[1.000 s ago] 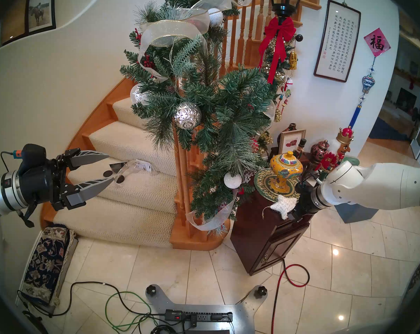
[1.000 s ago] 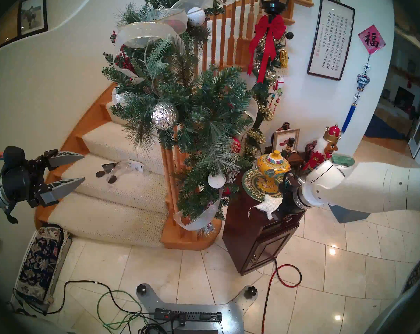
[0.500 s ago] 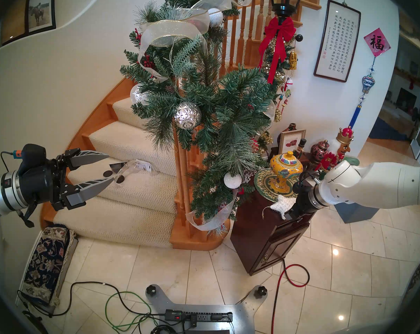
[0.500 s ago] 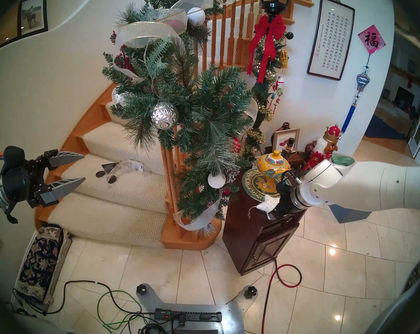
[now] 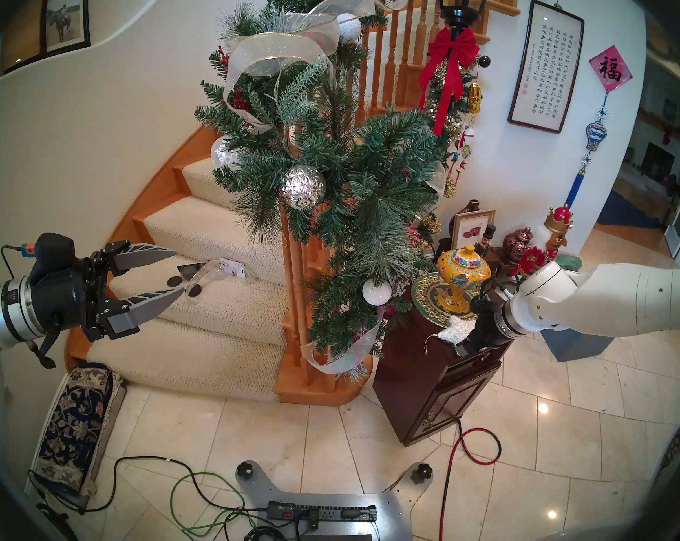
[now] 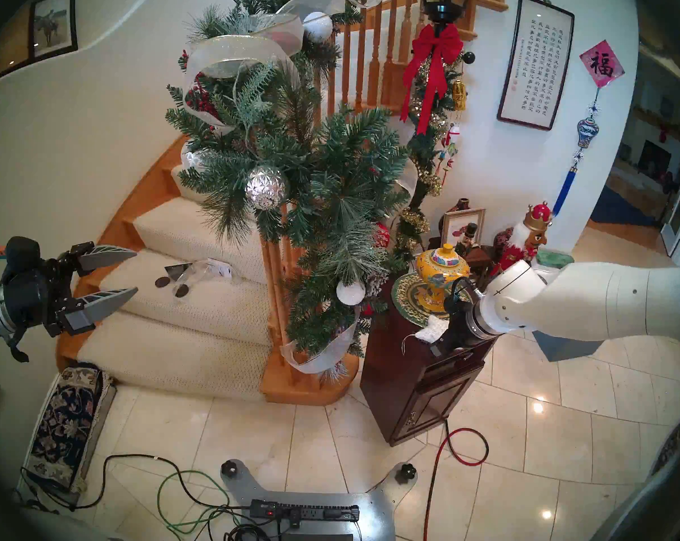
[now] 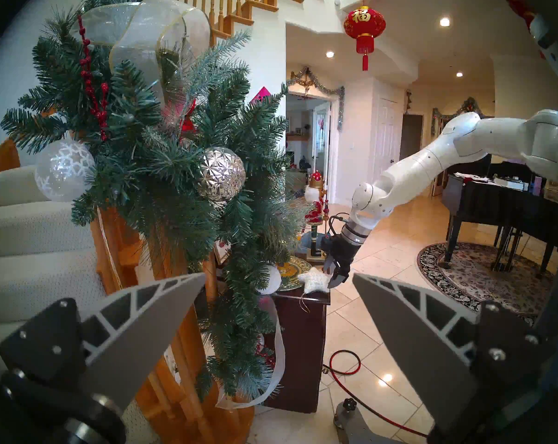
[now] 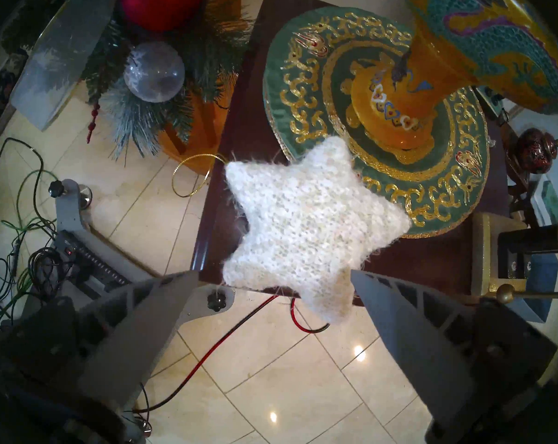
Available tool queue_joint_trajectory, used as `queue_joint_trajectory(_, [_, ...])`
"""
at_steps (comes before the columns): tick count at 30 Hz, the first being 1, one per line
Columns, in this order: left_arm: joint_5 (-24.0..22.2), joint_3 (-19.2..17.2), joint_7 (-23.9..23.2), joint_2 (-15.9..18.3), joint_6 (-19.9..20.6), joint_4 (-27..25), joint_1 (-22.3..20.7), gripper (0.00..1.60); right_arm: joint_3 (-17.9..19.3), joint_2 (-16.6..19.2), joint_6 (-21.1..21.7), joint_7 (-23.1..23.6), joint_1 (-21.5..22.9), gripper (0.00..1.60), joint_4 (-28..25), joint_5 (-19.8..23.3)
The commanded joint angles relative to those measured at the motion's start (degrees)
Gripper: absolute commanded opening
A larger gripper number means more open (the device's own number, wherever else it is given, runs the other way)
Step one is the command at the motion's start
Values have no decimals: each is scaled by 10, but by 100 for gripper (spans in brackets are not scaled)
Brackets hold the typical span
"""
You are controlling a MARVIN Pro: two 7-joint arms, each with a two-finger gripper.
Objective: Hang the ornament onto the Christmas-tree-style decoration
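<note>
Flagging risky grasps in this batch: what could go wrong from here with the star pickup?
1. The star overhangs the cabinet edge; the open right gripper could nudge it off onto the floor.
2. One point rests on the green plate under the yellow vase; a deep reach might bump them.
3. The gold loop dangles free and may snag.

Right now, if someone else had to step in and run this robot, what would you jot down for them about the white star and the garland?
Right gripper: open, poised just over the white star, one point of it between the fingers; not gripped yet.
Left gripper: open, empty, held level beside the stairs.
Star: lying on the dark wood cabinet, partly on the green plate; its gold loop hangs past the cabinet edge.
Garland: on the banister, to the cabinet's left.
Done: approach only.
Left: grasp the star, lift it, hook the loop on a branch.
</note>
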Motion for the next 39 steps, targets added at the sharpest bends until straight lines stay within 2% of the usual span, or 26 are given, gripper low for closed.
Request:
queue_joint_trajectory(1, [-1, -1, 0, -1, 0, -1, 0, 160, 5, -9, -3, -2, -2, 160, 8, 5])
queue_joint_trajectory(39, [-1, -1, 0, -1, 0, -1, 0, 160, -2, -30, -27, -6, -26, 160, 33, 23])
